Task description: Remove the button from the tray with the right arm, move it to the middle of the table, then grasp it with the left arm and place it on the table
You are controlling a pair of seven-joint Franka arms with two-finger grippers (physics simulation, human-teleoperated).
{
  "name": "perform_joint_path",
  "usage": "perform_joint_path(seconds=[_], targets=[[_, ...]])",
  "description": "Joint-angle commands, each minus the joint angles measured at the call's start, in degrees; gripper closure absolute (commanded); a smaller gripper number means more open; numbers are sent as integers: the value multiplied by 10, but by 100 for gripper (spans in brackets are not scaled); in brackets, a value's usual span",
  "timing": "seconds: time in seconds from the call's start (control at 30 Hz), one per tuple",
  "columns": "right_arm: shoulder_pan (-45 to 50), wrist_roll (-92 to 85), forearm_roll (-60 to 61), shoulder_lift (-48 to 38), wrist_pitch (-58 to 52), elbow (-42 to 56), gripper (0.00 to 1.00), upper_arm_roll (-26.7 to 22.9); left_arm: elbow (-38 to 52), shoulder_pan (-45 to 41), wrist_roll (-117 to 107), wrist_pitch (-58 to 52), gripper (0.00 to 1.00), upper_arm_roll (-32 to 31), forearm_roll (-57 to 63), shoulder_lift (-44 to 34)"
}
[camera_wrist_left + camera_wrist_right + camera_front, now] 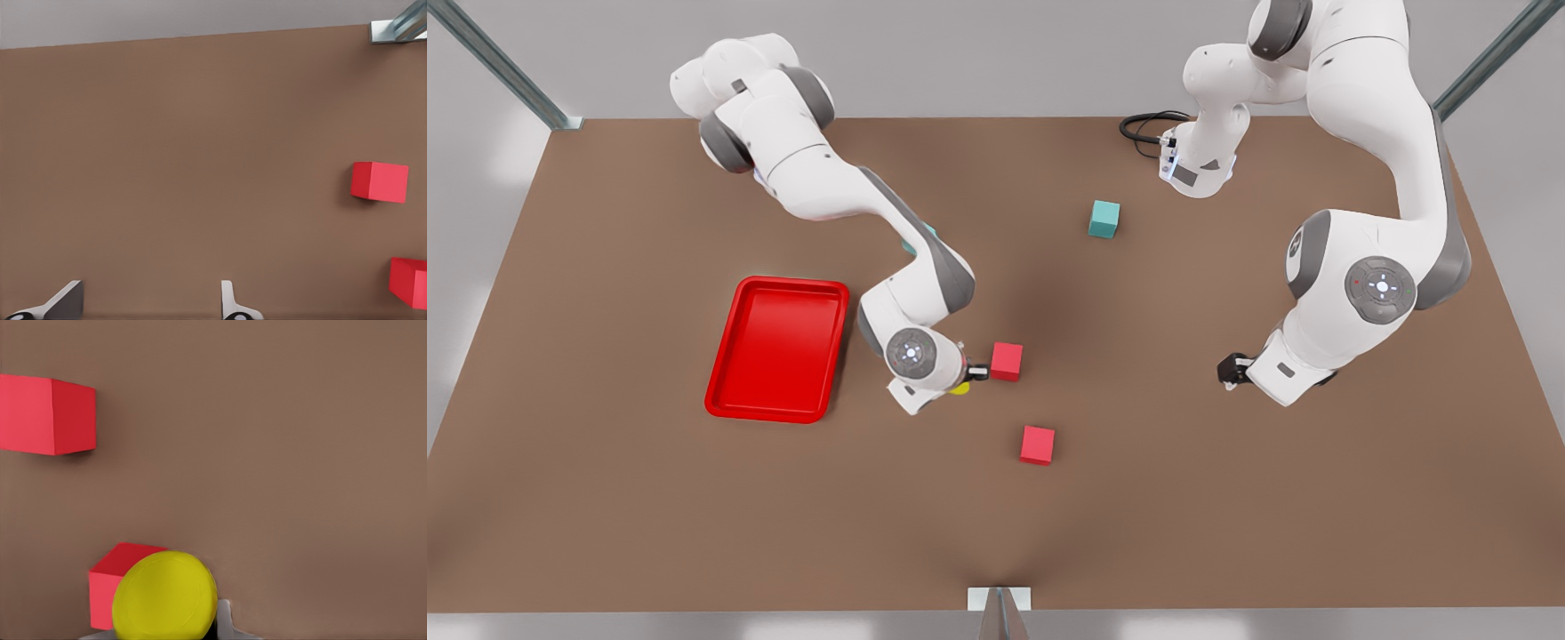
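The right gripper [971,377] sits just past the tray [729,373], toward the middle of the table [1227,516]. Its fingers are clamped on the button [960,388]. In the right wrist view the yellow cap [165,595] looks big and close, with a finger [225,623] touching its side. The tray is empty, so the button is already out.

So this looks like the carrying step: the right arm is bringing the button to the middle. A red cube [1007,361] is just beside the gripper, and another red cube [1037,444] sits nearer the front edge (a bump could knock one away). A teal cube [1104,219] sits toward the far edge.

The left gripper [1232,370] waits well apart, nearer the other side edge. Its fingers [63,301] are spread apart and hold nothing.

Next, I think the right arm should stop in the middle and hold still. Then the left arm must come over, line its fingers up on the tiny body, and close gently.
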Motion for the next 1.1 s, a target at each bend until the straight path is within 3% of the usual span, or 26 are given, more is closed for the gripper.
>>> perform_joint_path(seconds=[0.0,0.17,0.4,0.5,0.57,0.6,0.63,0.77,0.83,0.97,1.03,1.07], targets=[[6,200,22,26,-12,47,51,0,-1,2,-1,0,0,0,1,0],[26,246,24,64,66,107,51,32,1,-11,-3,-19,0,0,1,0],[84,302,38,102,197,133,49,34,5,-13,2,-56,0,7,1,8],[107,301,38,122,252,135,48,33,5,90,108,-50,0,6,-6,33],[116,302,38,131,270,137,45,33,0,92,99,-53,0,6,-7,43],[122,302,38,137,287,137,17,33,0,87,99,-54,0,6,-6,48],[123,304,38,139,288,137,0,33,0,79,99,-55,0,6,0,51],[100,302,39,130,242,136,0,34,0,76,100,-54,0,3,0,52],[48,271,40,51,141,99,0,41,2,65,98,-50,0,3,0,55],[-99,-35,28,-300,99,-361,0,42,9,-48,-54,-2,0,2,-11,73],[-195,-176,-30,-424,47,-478,0,42,36,-121,-179,10,0,3,-7,90],[-240,-216,-62,-446,-38,-469,0,42,36,-147,-261,10,0,3,-7,97]])
